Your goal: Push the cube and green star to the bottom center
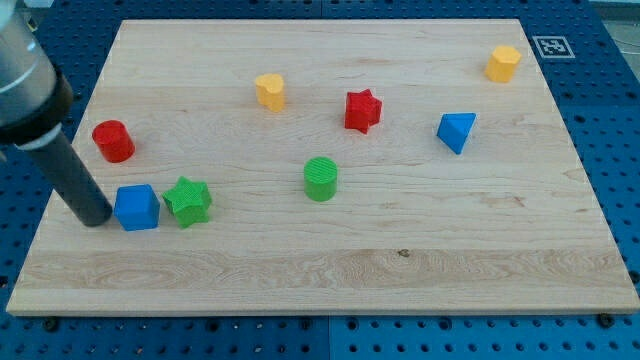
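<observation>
What you see of the arm sits at the far left of the frame. Up in the upper left corner there is a thick grey cylindrical body (22, 75), smooth and matte, lighter grey along its upper side and darker toward its lower edge, where it ends in a near-black rim. Out of that rim comes a straight dark rod (75, 175), round in section, plain black with a faint sheen along one side. You can make out no cables, screws or markings on either part. My tip (96, 220) is simply the rod's blunt, rounded black end.
</observation>
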Robot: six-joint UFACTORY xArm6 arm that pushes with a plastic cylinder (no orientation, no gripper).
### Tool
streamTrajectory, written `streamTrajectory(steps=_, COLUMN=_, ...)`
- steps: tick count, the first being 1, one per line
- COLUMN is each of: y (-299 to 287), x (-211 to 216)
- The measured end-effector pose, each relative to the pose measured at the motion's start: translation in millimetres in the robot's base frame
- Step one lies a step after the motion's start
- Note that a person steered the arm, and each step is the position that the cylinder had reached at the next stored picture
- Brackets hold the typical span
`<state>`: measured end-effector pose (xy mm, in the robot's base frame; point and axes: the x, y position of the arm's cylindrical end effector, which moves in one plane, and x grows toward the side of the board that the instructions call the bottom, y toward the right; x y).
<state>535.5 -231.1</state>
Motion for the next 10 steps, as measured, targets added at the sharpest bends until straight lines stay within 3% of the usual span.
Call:
streamTrajectory(steps=1, y=13.9, x=-0.4)
streamTrajectory(steps=4, y=53.3, x=-58.9)
streamTrajectory(steps=6, y=96.8, x=-27.7)
streamTrajectory(steps=10, y=77.7, x=-13.5)
